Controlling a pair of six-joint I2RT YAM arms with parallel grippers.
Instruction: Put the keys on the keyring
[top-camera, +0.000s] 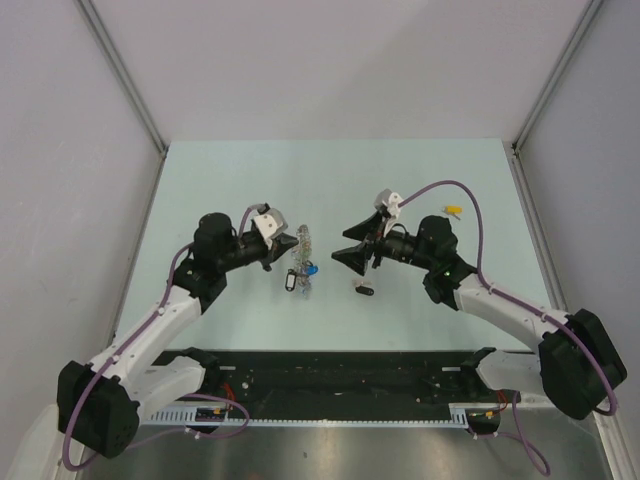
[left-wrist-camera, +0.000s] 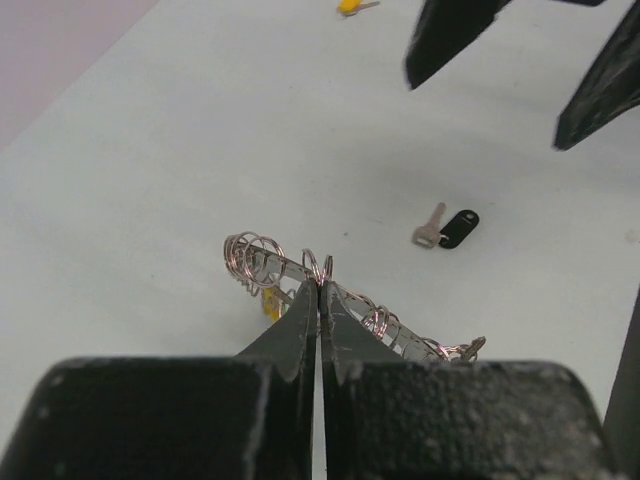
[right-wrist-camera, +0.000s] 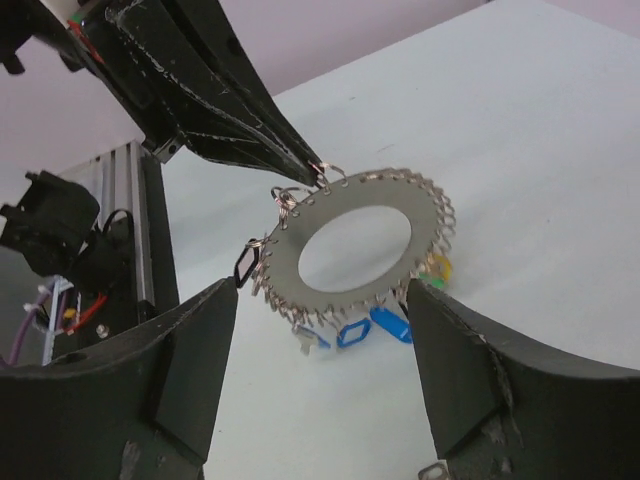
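The keyring (top-camera: 303, 258) is a flat metal disc with a wide hole, rimmed with small wire rings and blue, green and yellow tags. My left gripper (top-camera: 284, 245) is shut on its top rim and holds it upright well above the table. In the left wrist view the left gripper (left-wrist-camera: 320, 284) pinches the keyring (left-wrist-camera: 398, 335), seen edge-on. My right gripper (top-camera: 345, 247) stands open to the ring's right, apart from it, facing the keyring (right-wrist-camera: 428, 230) between the right gripper (right-wrist-camera: 322, 292) tips. A black-tagged key (top-camera: 364, 290) lies loose below the right gripper. A yellow-tagged key (top-camera: 453, 211) lies at the far right.
The pale green table (top-camera: 200, 200) is bounded by grey walls on three sides. A black rail with cabling (top-camera: 330, 375) runs along the near edge between the arm bases. The black-tagged key (left-wrist-camera: 448, 230) lies flat beyond the ring, below the right gripper.
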